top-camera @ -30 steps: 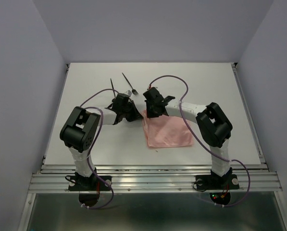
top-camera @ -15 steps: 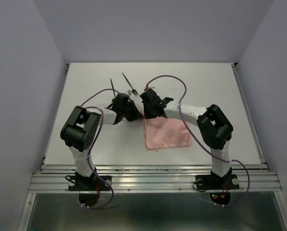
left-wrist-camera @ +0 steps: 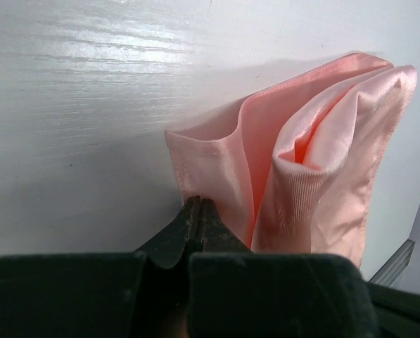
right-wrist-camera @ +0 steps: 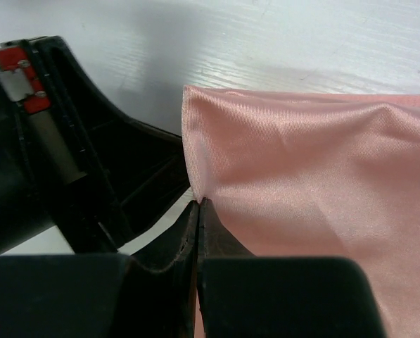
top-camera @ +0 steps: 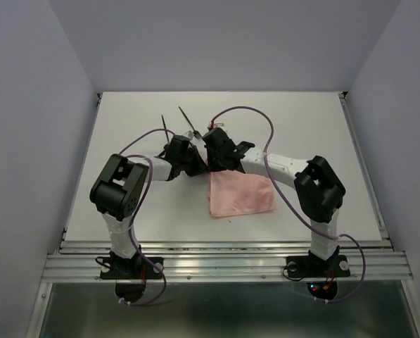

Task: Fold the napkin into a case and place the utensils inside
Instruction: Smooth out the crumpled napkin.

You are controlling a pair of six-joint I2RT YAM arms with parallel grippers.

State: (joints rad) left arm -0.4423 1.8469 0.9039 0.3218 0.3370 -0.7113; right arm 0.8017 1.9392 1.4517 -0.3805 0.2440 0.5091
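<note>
Both arms' jaws were clamped on the napkin (top-camera: 241, 196) at centre frame; unequal pulls could have slipped an edge free and skewed the fold.

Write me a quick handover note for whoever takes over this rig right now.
The left hand is shut on an edge of the napkin. The right hand is shut on a napkin corner, right beside the left.
The napkin lies on the table, right of centre, already folded into layers.
The utensils lie bare on the table just beyond the hands.
Left to do: finish the folding, then slip both utensils inside.
</note>
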